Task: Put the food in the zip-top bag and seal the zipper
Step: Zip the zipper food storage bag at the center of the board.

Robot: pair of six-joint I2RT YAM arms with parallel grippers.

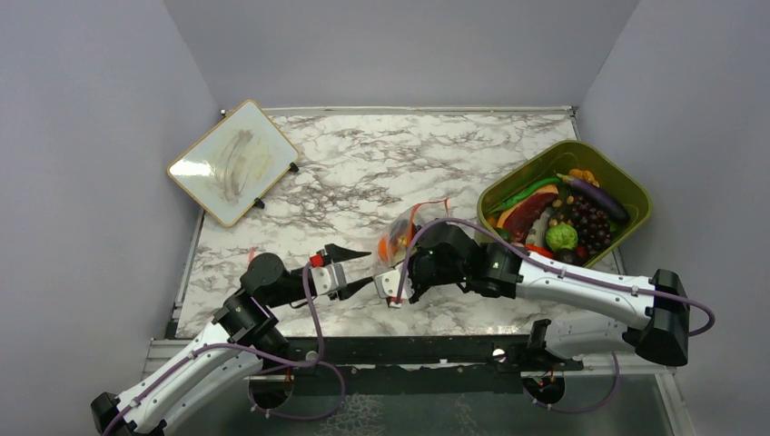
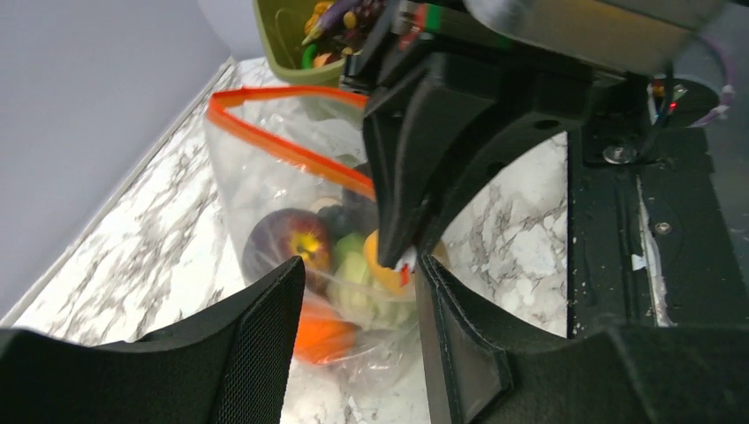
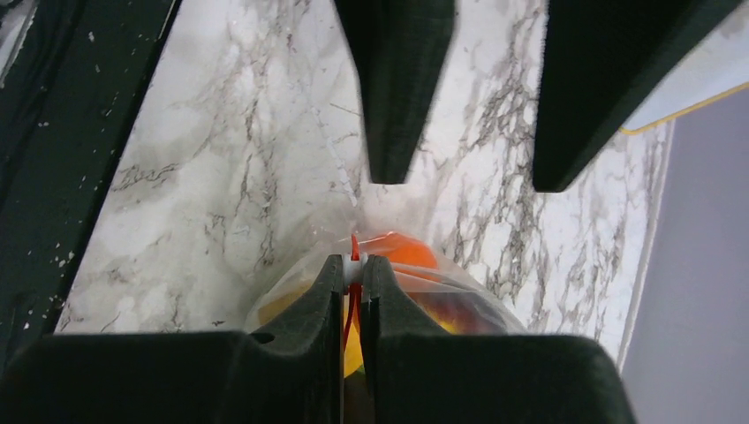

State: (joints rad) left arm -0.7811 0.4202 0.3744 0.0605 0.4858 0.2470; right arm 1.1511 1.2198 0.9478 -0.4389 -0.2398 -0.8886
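The clear zip-top bag lies mid-table with food inside: a dark red-brown round piece, a light-green piece and an orange piece. Its red-orange zipper runs along the mouth. My right gripper is shut on the zipper's near end, pinching a small white slider and the red strip. My left gripper is open, just left of the bag, its jaws stopping short of the bag with nothing between them. More food lies in the bin: a green cabbage ball and purple grapes.
The olive-green bin stands at the right, holding several toy foods. A tilted white board lies at the back left. The table's dark front edge is close below both grippers.
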